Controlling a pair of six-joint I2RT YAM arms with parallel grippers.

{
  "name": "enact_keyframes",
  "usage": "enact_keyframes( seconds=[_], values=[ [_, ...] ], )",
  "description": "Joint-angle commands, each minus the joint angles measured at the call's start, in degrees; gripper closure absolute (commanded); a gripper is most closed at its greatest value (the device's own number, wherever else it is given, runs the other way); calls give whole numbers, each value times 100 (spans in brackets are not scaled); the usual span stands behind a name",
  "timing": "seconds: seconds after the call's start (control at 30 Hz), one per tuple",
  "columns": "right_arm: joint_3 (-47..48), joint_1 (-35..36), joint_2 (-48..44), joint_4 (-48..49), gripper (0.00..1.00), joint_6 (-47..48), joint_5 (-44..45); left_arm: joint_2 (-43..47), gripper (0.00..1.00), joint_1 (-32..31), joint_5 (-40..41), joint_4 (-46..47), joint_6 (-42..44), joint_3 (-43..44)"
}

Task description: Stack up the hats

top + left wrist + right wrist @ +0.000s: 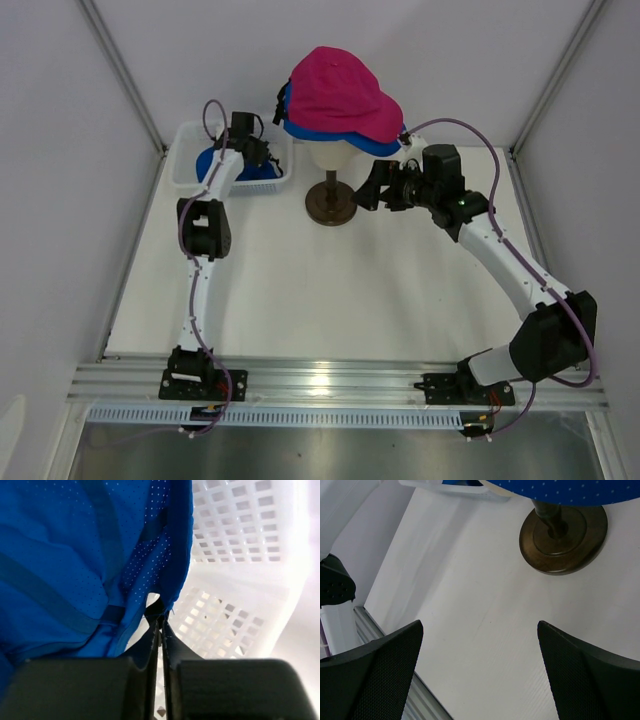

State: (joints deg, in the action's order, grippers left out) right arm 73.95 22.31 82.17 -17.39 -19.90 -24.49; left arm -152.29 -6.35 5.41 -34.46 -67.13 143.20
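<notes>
Caps first, from the overhead camera: the pink cap [335, 85] is sitting on top of the worn blue cap [372, 146], both resting on the mannequin head [328, 160], whose stand [330, 205] is standing mid-table, while the loose blue cap [222, 165] is lying in the white basket [184, 165] at the far left. The left gripper [262, 157] is reaching down into that basket at the loose cap's right side. The right gripper [372, 190] is hovering just right of the stand, below the stacked brims, jaws spread and touching nothing. Through the left wrist camera, the loose blue cap [75, 555] is filling the upper left, and the left gripper [159, 630] is pinching its dark lower edge, fingers [152, 645] pressed together with fabric caught between them; the white basket [240, 530] is showing its mesh wall behind. Through the right wrist camera, the right gripper [482, 675] is holding its fingers [375, 675] wide apart over bare table [470, 605], with the stand [565, 535] ahead to the right, apart from them, and the worn blue cap [560, 489] is overhanging it.
</notes>
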Motion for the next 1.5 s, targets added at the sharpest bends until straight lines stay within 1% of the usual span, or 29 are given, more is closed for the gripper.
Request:
enact_keyframes(
  seconds=[0.0, 0.13, 0.23, 0.33, 0.37, 0.4, 0.47, 0.5, 0.53, 0.57, 0.67, 0.77, 0.83, 0.93, 1.13, 1.27, 1.33, 1.37, 1.43, 1.47],
  values=[
    [15, -7, -358, 227, 1, -14, 31, -73, 99, 20, -22, -52, 43, 244],
    [-162, -7, -728, 183, 1, 13, 208, 41, 99, 169, -171, 281, 60, -72],
    [-276, -16, -1000, 148, 0, 12, 357, 129, 99, 353, -329, 308, 16, -247],
    [-372, -7, -1133, 218, 0, -22, 384, 313, 99, 537, -497, 466, 235, -651],
    [-382, -7, -1133, 244, 0, -40, 366, 392, 99, 564, -671, 510, 340, -766],
    [-382, 2, -1124, 262, 1, -58, 314, 410, 90, 591, -751, 554, 594, -810],
    [-347, 2, -1063, 288, 1, -128, 278, 349, 57, 609, -874, 572, 859, -654],
    [-346, 19, -1054, 297, 1, -154, 209, 305, 38, 600, -884, 485, 999, -574],
    [-312, 19, -1028, 315, 0, -154, 190, 279, 30, 591, -936, 432, 1053, -478],
    [-294, 37, -993, 297, 1, -154, 173, 218, 27, 582, -971, 422, 1071, -390],
    [-163, 72, -940, 175, 0, -111, 164, 173, 22, 538, -998, 282, 1150, -240],
    [-101, 125, -931, 122, 1, -84, 190, 164, 19, 451, -989, 176, 1211, -196],
    [-92, 142, -931, 130, 0, -75, 190, 103, 18, 407, -946, -25, 1246, -56],
    [-57, 151, -913, 104, 0, -75, 164, -99, 19, 380, -875, -263, 1264, 375],
    [-65, 178, -878, 42, 1, -14, 103, -143, 35, 362, -840, -351, 1273, 499],
    [-74, 178, -887, -1, 0, 48, 76, -161, 37, 345, -805, -421, 1273, 569],
    [-65, 169, -905, -98, 0, 91, 94, -152, 40, 292, -743, -517, 1264, 578],
    [-83, 178, -931, -124, 0, 109, 120, -152, 48, 283, -726, -553, 1264, 560],
    [-135, 169, -992, -160, 1, 135, 172, -126, 57, 248, -699, -614, 1282, 560],
    [-179, 169, -1053, -151, 0, 162, 208, -117, 64, 240, -699, -623, 1317, 552]
  ],
)
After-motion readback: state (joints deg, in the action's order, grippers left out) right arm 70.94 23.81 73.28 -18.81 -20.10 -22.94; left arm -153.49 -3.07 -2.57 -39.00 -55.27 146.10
